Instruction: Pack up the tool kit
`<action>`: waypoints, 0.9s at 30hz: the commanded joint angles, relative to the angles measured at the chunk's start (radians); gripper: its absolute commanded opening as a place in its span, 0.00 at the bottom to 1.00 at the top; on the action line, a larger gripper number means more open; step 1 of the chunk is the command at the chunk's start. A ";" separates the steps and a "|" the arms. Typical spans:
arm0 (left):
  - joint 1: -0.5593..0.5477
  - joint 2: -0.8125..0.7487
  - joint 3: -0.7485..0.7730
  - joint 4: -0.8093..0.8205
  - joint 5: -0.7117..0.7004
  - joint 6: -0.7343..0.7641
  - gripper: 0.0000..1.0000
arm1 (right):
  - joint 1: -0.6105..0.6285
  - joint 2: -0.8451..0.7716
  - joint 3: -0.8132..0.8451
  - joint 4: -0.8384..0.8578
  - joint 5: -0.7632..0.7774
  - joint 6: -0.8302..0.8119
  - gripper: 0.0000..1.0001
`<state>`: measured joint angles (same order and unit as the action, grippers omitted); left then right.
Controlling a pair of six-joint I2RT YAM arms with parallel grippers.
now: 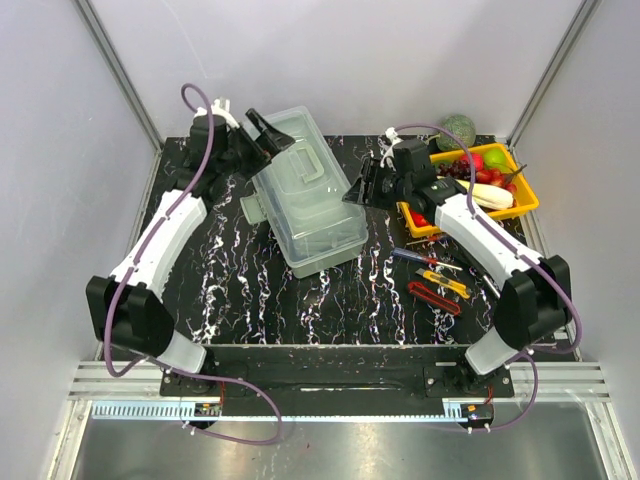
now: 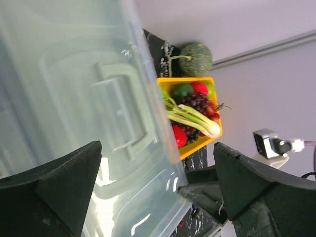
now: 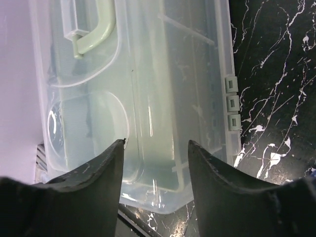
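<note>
Top external view: large rectangular pale grey-green plastic toolbox with a translucent clear lid (image 1: 305, 200) sits lid shut on the black white-veined marble-pattern table (image 1: 250, 300). It is mid-table, a bit left and far of centre, with its long side slanting near to far. The pale green top handle (image 1: 305, 165) lies flat in the lid.

My left arm goes up from its near-left base, white forearm stretched toward the far left, wrist bent right. The left gripper (image 1: 262, 128) is at the box's far-left corner. In the left wrist view its black fingers (image 2: 49, 197) are spread wide, with lid and handle filling the space past them. Released, holding nothing.

My right arm has its elbow folded at the near right, and its forearm runs far-left across the table. The right gripper (image 1: 358, 192) points left, just beside the box's right long side. In the right wrist view the fingertips (image 3: 118, 148) stand apart with an empty gap over the lid, so nothing is gripped. I can't tell if a tip touches the lid.

Loose tools lie on the table right of the box, near the right forearm and well outside the box:
- slim dark-handled screwdriver (image 1: 415, 257)
- yellow utility knife (image 1: 445, 283)
- red utility knife (image 1: 433, 298)

Far right is an orange-yellow plastic tray of fruit and vegetables (image 1: 528, 207), with a round green melon (image 1: 458, 130) just behind it.
</note>
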<state>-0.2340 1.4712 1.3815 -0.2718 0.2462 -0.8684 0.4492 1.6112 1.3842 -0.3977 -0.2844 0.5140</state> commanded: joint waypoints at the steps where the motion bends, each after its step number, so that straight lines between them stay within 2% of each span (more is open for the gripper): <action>1: -0.042 0.090 0.174 -0.041 0.048 0.088 0.99 | -0.006 -0.079 -0.106 -0.122 -0.102 -0.048 0.53; 5: -0.080 0.169 0.273 -0.113 0.036 0.098 0.99 | 0.029 -0.126 -0.180 -0.121 -0.130 -0.048 0.47; 9: -0.100 0.224 0.315 -0.158 0.030 0.068 0.94 | 0.092 -0.149 -0.235 -0.127 -0.096 -0.051 0.45; 15: -0.126 0.285 0.382 -0.199 0.024 0.052 0.88 | 0.102 -0.194 -0.251 -0.133 -0.010 -0.066 0.45; 18: -0.148 0.322 0.444 -0.237 0.008 0.063 0.86 | 0.102 -0.204 -0.244 -0.138 0.033 -0.065 0.48; 27: -0.197 0.449 0.628 -0.412 -0.120 0.115 0.68 | 0.102 -0.235 -0.260 -0.138 0.108 -0.078 0.50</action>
<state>-0.4210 1.8767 1.9213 -0.5915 0.2153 -0.7746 0.5430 1.3823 1.1725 -0.3939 -0.2798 0.4961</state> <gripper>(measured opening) 0.709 0.496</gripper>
